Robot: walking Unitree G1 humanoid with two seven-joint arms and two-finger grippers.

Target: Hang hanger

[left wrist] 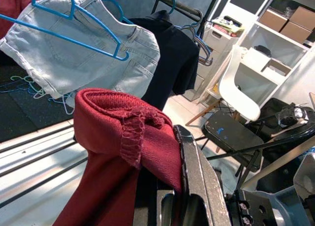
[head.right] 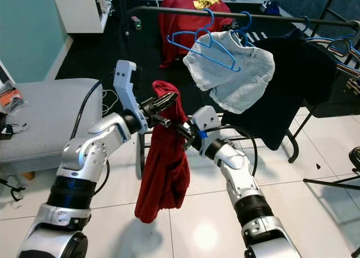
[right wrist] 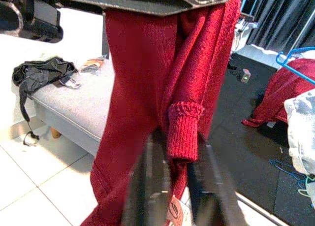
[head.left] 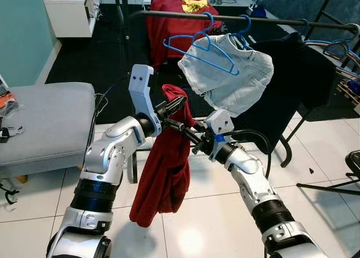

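red sweater (head.left: 169,173) hides its hanger | right end effector (right wrist: 170,186) blurred

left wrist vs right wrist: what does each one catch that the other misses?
Left wrist alone: the black garment on the rail, a white chair, white shelving with boxes.

Right wrist alone: the grey bench with a black strap bundle on it, and the sweater's ribbed cuff.

Both: the red sweater close up, draped by the left gripper with the right gripper reaching to it, and the pale denim piece on a blue hanger.
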